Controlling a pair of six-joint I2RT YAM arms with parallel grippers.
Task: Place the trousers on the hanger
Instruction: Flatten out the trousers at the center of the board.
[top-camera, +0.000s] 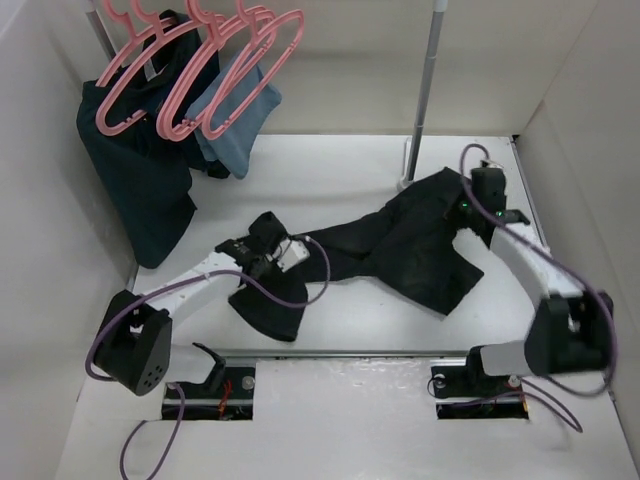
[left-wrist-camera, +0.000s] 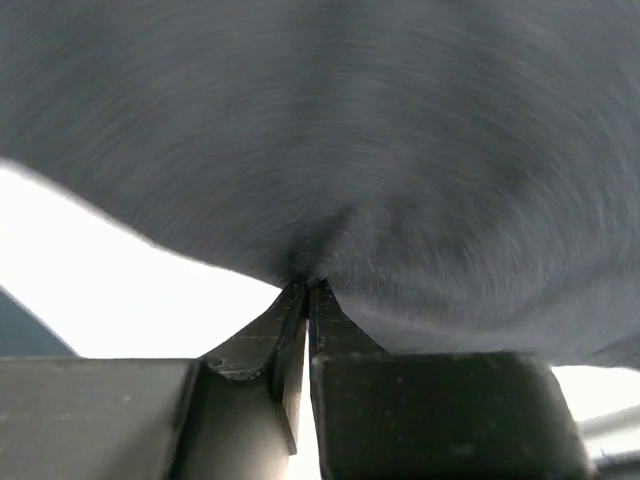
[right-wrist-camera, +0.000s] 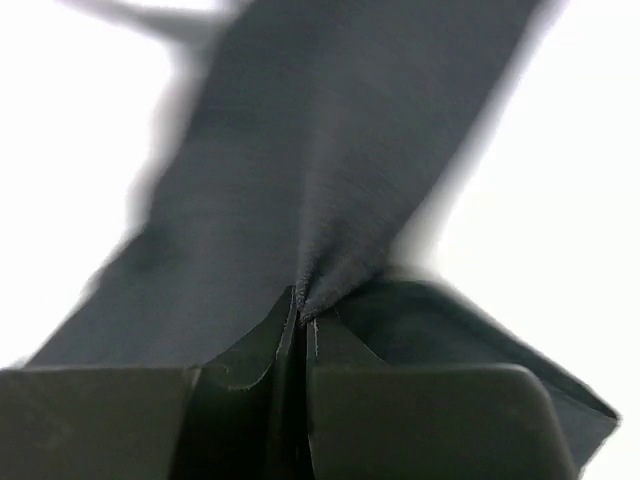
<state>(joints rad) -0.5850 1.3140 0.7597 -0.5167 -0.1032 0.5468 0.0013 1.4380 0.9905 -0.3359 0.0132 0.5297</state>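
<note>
While the trousers (top-camera: 410, 250) lie crumpled, left tool (left-wrist-camera: 305, 282) and right tool (right-wrist-camera: 303, 308) each clamp their cloth.

This was a robot test cell in a lab. A bare white table (top-camera: 340, 170) stood boxed in by plain white panels (top-camera: 590, 130) on the left, right and far sides. The cabled left arm (top-camera: 190, 282) and right arm (top-camera: 525, 262) were bolted at its near edge. At the far left, pink hangers (top-camera: 205, 70) hung in a row, with a metal rack pole (top-camera: 430, 80) further right.
</note>
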